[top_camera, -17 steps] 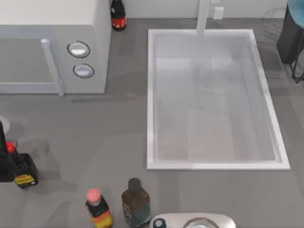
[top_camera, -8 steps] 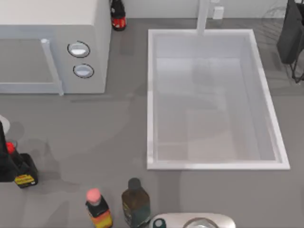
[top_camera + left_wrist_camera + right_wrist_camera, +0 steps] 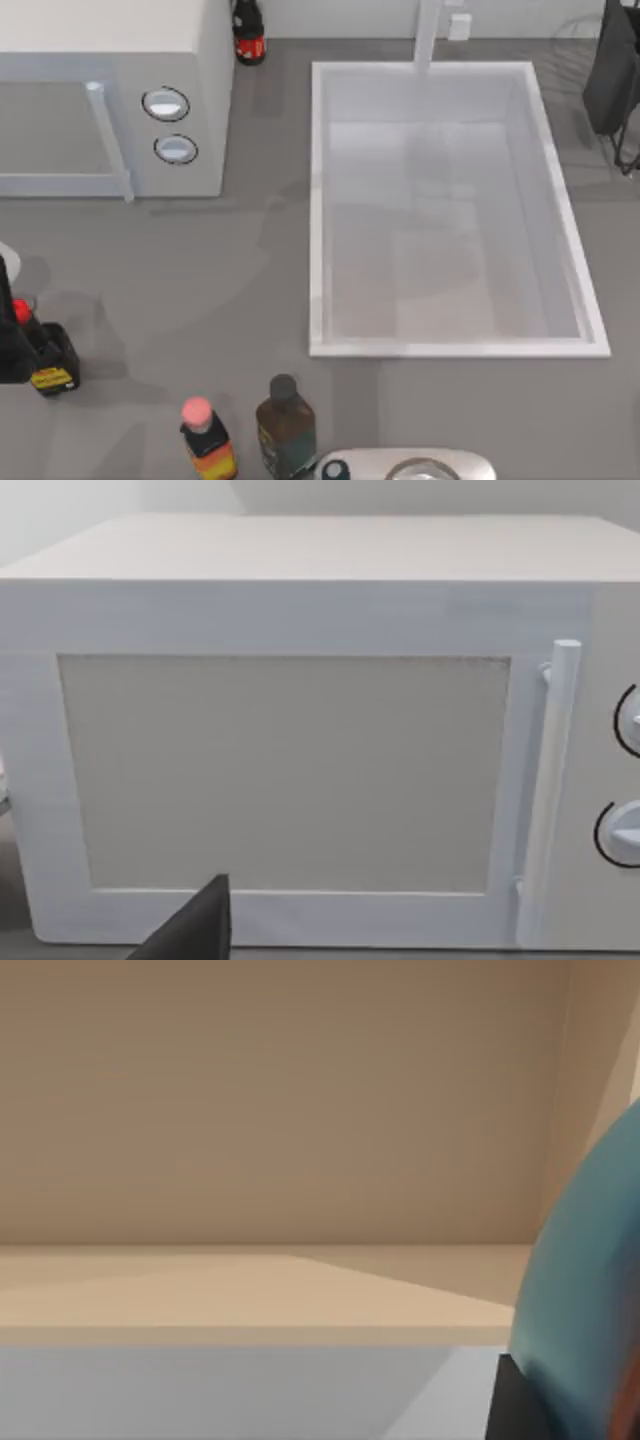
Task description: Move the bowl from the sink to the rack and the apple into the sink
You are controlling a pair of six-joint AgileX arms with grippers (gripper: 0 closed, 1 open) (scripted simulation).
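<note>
Right arm out of the top view — grip unreadable. Bowl partly seen beside its wrist. Sink bare. Left arm at left edge — grip unreadable.

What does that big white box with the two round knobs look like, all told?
The microwave is a plain white box standing upright on the grey counter at the top view's far left, left of the sink. Its door has a large pale grey panel, a white bar handle and two round knobs beside it. The door is shut.

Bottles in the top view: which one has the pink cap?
The orange-labelled bottle at the front edge, just left of the dark-capped brown bottle; the others' caps are dark or red.
</note>
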